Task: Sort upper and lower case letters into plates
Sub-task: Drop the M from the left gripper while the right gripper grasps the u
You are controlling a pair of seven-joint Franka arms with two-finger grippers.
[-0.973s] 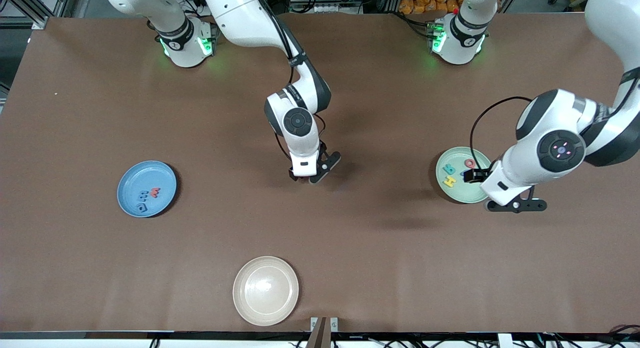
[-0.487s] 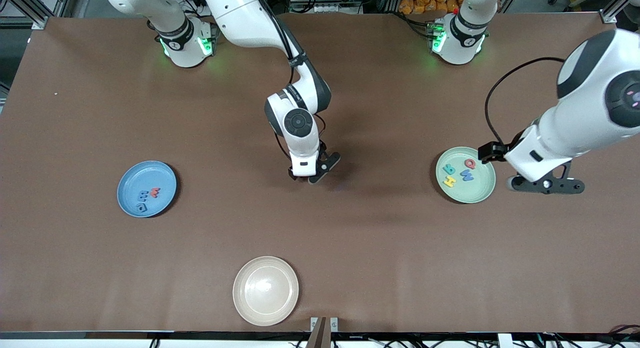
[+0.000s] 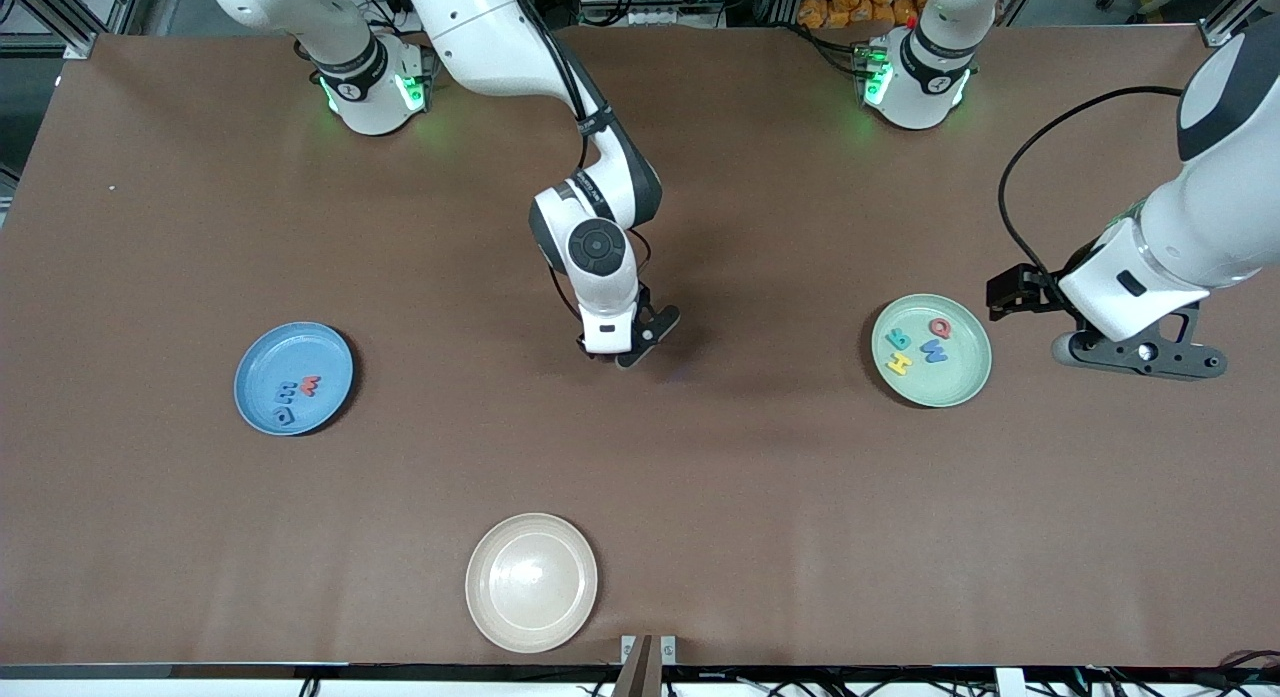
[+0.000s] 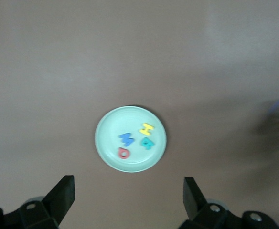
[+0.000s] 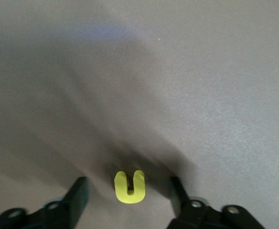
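The blue plate [image 3: 325, 352] lies toward the right arm's end and holds three letters: a red one [image 3: 310, 385] and two blue ones [image 3: 288, 390]. The mint plate [image 3: 960, 382] lies toward the left arm's end and holds several letters, among them a red Q [image 3: 940, 327] and a yellow H [image 3: 899, 363]. My right gripper [image 3: 615, 355] is low over mid-table. In its wrist view it [image 5: 127, 188] is open around a yellow letter [image 5: 129, 186] lying on the table. My left gripper [image 3: 1140, 357] is open and empty, raised beside the mint plate [image 4: 110, 131].
A cream-beige plate [image 3: 531, 581] lies empty near the table's front edge. The two arm bases [image 3: 370, 87] stand along the back edge.
My left gripper has swung off the mint plate toward the left arm's end, uncovering the letters in it. My right gripper has barely moved.
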